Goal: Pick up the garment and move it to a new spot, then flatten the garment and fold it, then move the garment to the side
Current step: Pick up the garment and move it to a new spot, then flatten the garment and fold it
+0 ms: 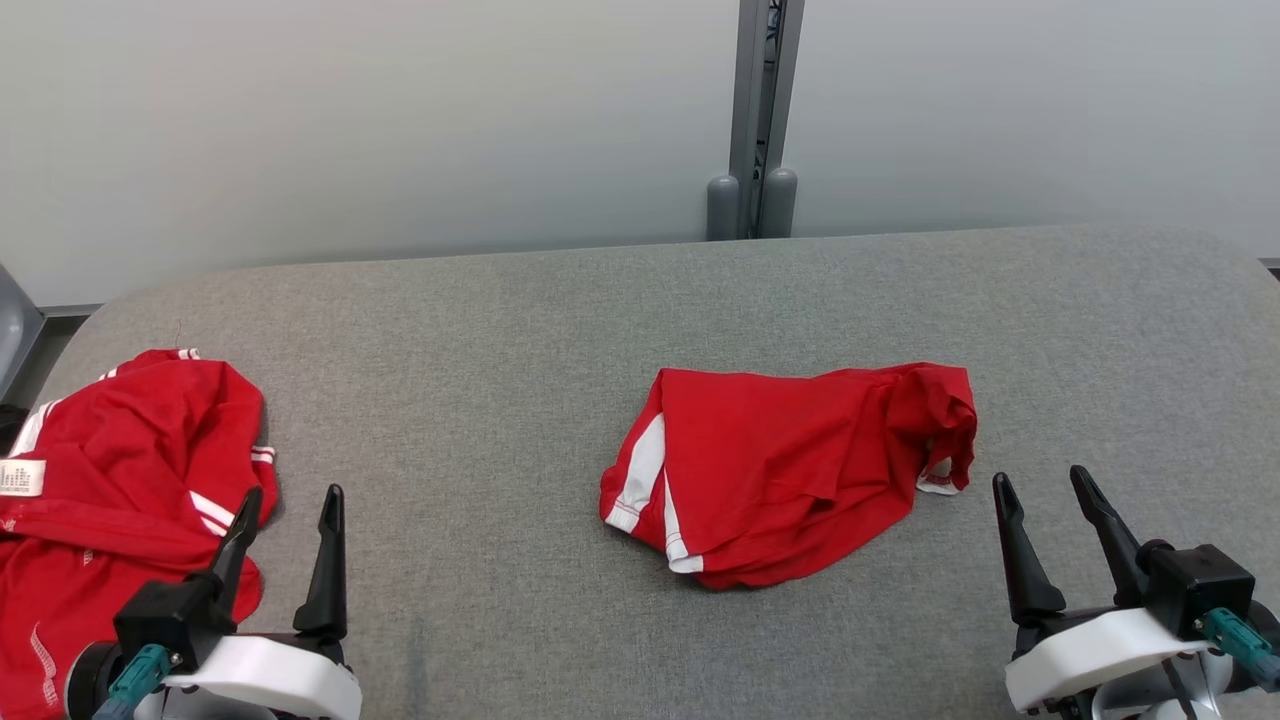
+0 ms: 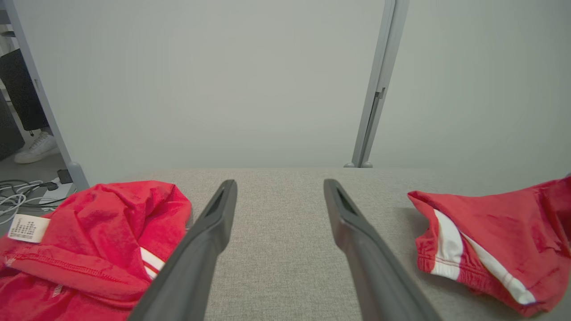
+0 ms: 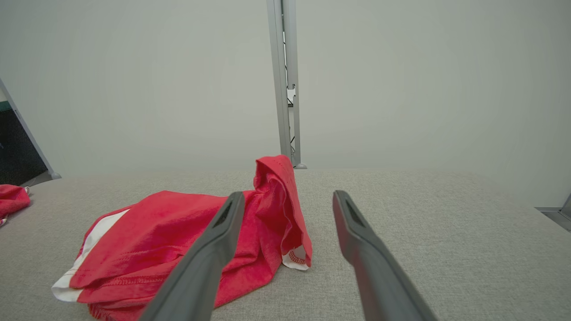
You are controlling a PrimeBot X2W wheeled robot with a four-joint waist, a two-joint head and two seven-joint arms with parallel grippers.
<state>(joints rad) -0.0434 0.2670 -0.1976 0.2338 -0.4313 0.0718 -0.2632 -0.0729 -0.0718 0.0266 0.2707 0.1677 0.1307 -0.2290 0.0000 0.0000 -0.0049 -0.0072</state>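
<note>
A red garment with white stripes [image 1: 790,470] lies crumpled near the middle of the grey table [image 1: 640,300]; it shows at the right in the left wrist view [image 2: 490,240] and left of centre in the right wrist view [image 3: 192,236]. My left gripper [image 1: 290,500] stands open at the lower left, well left of that garment, fingers empty [image 2: 279,187]. My right gripper [image 1: 1040,485] is open at the lower right, just right of the garment's bunched end, nothing between its fingers [image 3: 287,198].
A second red garment with white stripes and a label [image 1: 110,500] is heaped at the table's left edge, beside my left gripper [image 2: 84,240]. A grey post [image 1: 755,120] rises behind the table's far edge. Cables and a shoe lie on the floor [image 2: 26,178].
</note>
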